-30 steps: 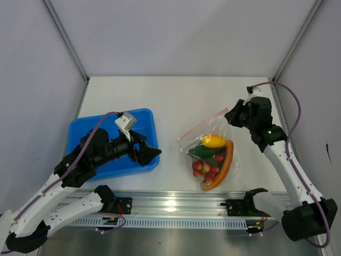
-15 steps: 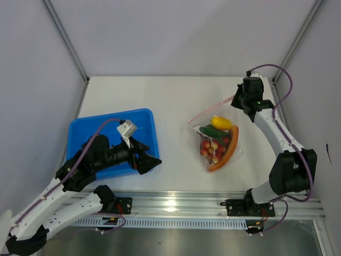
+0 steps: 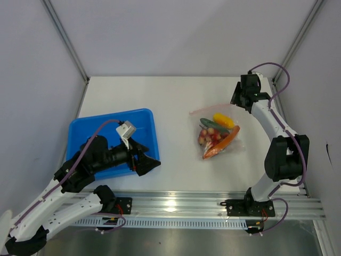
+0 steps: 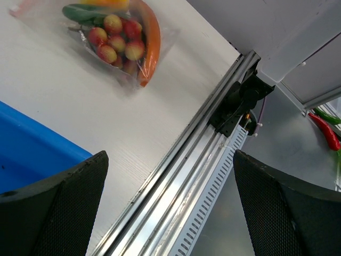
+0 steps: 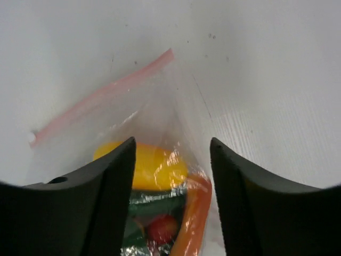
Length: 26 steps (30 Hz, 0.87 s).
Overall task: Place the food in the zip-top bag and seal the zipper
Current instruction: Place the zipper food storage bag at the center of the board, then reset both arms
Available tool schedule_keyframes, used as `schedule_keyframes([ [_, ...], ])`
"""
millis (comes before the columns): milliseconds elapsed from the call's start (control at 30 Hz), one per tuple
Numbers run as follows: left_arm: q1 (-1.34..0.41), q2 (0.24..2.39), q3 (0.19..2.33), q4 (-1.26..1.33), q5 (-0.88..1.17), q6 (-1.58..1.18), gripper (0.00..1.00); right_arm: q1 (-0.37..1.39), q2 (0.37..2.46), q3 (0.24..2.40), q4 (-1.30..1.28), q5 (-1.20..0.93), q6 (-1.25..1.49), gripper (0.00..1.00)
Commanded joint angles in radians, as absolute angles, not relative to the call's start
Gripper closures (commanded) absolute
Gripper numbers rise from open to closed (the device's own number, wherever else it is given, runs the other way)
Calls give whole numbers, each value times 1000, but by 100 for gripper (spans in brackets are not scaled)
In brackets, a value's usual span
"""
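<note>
In the left wrist view the top edge cuts off the mouth of the bag (image 4: 120, 69), leaving a corner of the zipper (image 4: 21, 7) and a sliver of the yellow piece (image 4: 106, 2); the tray (image 4: 32, 160) runs off the left edge. In the right wrist view the bag's lower part is lost below the frame and behind the blurred fingers (image 5: 90, 202) of the right tool (image 5: 171, 145). Whether the zipper is sealed is too fine to tell.

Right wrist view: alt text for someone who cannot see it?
A clear zip-top bag sits on the table between the right gripper's parted fingers, holding a yellow piece, a green piece, an orange wedge and a red tomato. Its pink zipper runs diagonally above.
</note>
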<state>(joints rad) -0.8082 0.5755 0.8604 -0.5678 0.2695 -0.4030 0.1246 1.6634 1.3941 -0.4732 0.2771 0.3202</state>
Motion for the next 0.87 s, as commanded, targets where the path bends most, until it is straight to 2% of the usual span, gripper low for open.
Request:
schedule_keyframes([
  [0, -802, 581, 856, -563, 256, -419, 1, 121, 1611, 1419, -506, 319, 321, 27],
  [33, -804, 586, 850, -560, 252, -423, 1, 121, 1599, 1417, -517, 322, 330, 5],
  [67, -802, 591, 848, -557, 247, -428, 0, 124, 1570, 1417, -547, 324, 334, 0],
  [233, -802, 630, 836, -513, 256, -440, 1, 156, 1418, 1330, -609, 333, 376, 1],
  [433, -802, 672, 815, -450, 285, -466, 1, 228, 1166, 1088, -681, 308, 477, 1],
  [567, -802, 666, 709, -326, 311, -532, 1, 365, 1002, 965, -727, 288, 540, 0],
  [833, -804, 649, 560, -109, 406, -632, 1, 488, 740, 809, -758, 273, 644, 1],
])
